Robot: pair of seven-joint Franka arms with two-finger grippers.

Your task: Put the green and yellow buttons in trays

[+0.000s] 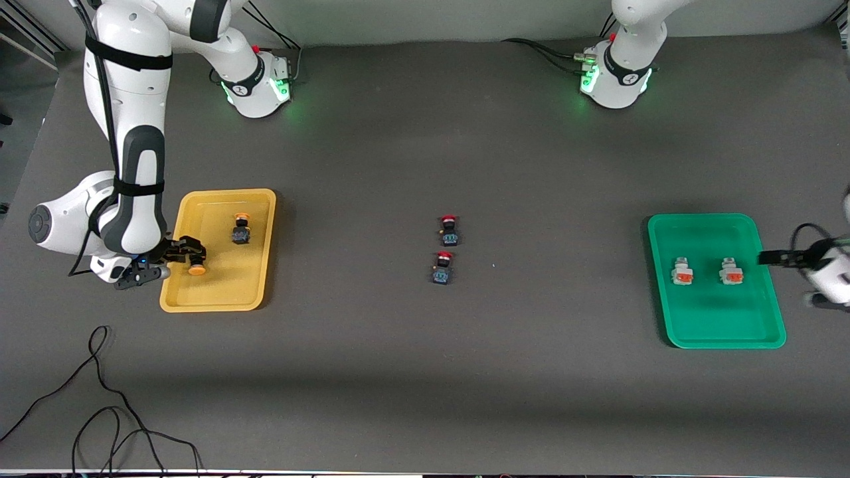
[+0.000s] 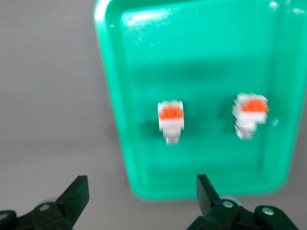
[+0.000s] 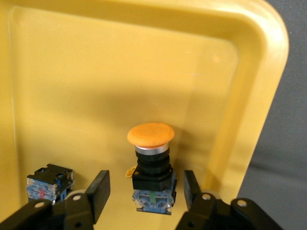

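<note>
Right pincer (image 3: 144, 191): released, astride orange-capped button (image 3: 150, 165) in yellow tray (image 1: 259, 265) | left pincer (image 2: 141, 196): released, over green tray (image 1: 764, 332) rim | two white buttons (image 1: 682, 271) lie in green tray

Yellow tray (image 1: 174, 292), green tray (image 1: 724, 335), orange-capped black switches (image 1: 240, 228), red-capped switches (image 1: 449, 230)

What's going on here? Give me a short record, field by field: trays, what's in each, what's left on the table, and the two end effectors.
yellow tray: two yellow-capped buttons
green tray: two white buttons, side by side
table middle: two red-capped switches, outside both trays
right end effector: open, fingers apart around a yellow-capped button in the yellow tray
left end effector: open, holding nothing, at the green tray's rim
</note>
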